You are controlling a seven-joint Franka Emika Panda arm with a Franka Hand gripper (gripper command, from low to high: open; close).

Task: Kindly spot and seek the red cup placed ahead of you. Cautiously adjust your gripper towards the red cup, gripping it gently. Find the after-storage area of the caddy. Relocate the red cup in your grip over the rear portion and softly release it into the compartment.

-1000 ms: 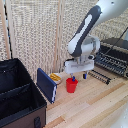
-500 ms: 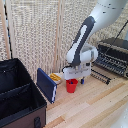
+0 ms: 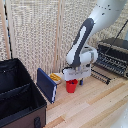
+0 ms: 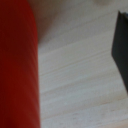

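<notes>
The arm is low over the red cup (image 3: 71,86), which stands upright on the wooden table (image 3: 95,107) near the middle of the exterior view. The white gripper (image 3: 75,78) sits right on top of the cup's rim, so this looks like the grasp step, the cup not yet lifted. In the wrist view the red cup (image 4: 17,65) fills one whole side of the picture, very close, with one dark finger (image 4: 121,45) on the far side and bare wood between. The fingers still stand wide, only starting to close on the cup.

Next, by the look of it: settle the grip, lift straight up, then carry toward 8 o'clock to the caddy (image 3: 20,102), which stands open at the exterior view's left, well apart from the cup.

Now the room. A flat blue box (image 3: 46,84) leans upright at the cup's 9 o'clock, right between cup and caddy, with a small yellow-orange packet (image 3: 55,77) just beside it. The carry probably needs height to clear the box and the caddy's tall wall. At 2 o'clock sits the toaster oven (image 3: 114,56), clear of that path.
</notes>
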